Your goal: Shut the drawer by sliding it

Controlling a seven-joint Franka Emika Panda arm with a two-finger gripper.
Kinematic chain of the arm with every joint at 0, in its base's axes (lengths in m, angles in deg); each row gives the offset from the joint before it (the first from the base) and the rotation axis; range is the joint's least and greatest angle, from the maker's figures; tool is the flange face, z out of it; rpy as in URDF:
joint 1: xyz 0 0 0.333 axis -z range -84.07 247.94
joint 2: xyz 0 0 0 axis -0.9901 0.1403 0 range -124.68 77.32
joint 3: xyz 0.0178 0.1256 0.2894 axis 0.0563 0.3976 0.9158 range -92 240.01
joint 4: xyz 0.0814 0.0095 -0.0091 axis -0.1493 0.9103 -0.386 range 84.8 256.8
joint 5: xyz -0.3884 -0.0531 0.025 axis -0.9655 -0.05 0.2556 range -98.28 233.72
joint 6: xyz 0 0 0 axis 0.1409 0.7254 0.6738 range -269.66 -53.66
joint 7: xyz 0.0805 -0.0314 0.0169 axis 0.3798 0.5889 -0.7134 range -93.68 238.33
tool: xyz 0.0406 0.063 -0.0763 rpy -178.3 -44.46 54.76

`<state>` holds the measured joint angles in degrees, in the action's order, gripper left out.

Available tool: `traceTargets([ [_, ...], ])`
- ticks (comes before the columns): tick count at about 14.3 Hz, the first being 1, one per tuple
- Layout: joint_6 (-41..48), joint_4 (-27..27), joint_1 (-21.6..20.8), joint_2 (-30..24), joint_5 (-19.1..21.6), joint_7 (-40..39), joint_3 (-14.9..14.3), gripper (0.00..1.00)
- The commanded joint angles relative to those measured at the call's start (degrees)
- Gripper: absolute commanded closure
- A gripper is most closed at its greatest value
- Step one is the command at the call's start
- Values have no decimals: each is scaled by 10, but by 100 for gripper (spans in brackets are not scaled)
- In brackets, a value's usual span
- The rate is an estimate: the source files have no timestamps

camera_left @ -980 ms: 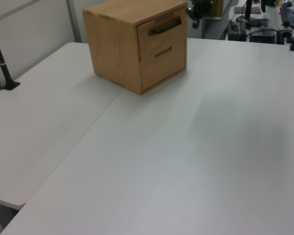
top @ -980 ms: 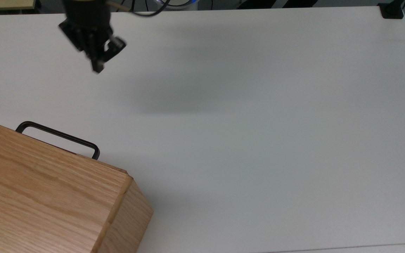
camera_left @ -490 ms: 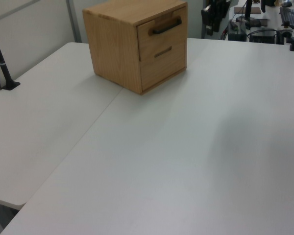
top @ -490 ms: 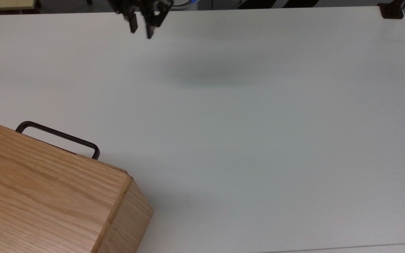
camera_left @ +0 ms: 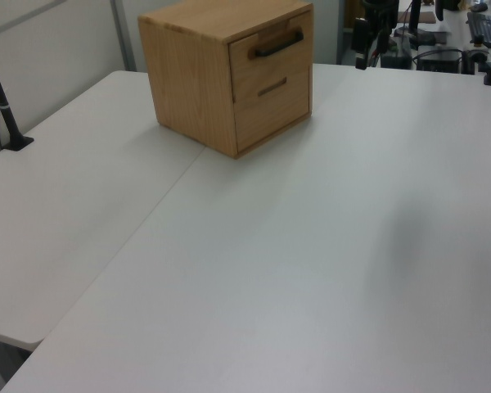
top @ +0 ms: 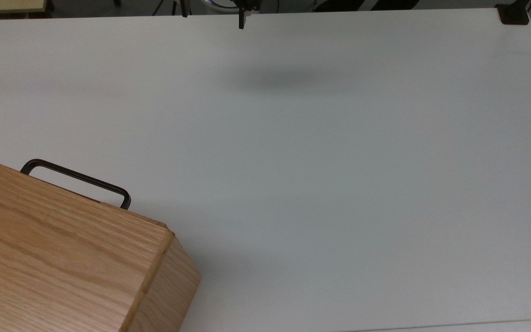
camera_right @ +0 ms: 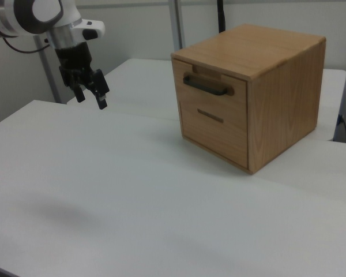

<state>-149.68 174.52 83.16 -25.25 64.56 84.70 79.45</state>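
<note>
The oak cabinet stands on the white table, at the bottom left of the top view. Its upper drawer carries a black bar handle. The drawer's front panel looks flush with the cabinet's face in the left and right views. My gripper hangs in the air over the table's far edge, well apart from the cabinet. It is open, and nothing is between its fingers.
A lower drawer front with a slot pull sits under the handled one. A black clamp post stands at the left view's left edge. A black mount sits at the top view's top right corner.
My gripper has moved toward the top view's right and up to the table's far edge, away from the cabinet. The drawer and its handle have not moved.
</note>
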Motion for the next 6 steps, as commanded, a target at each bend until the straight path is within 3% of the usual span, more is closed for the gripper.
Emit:
traceTargets([
  [1, -9, 16, -3, -11, 9, -103, -14, 0],
  [6, -8, 10, -5, -2, 10, -103, -15, 0],
])
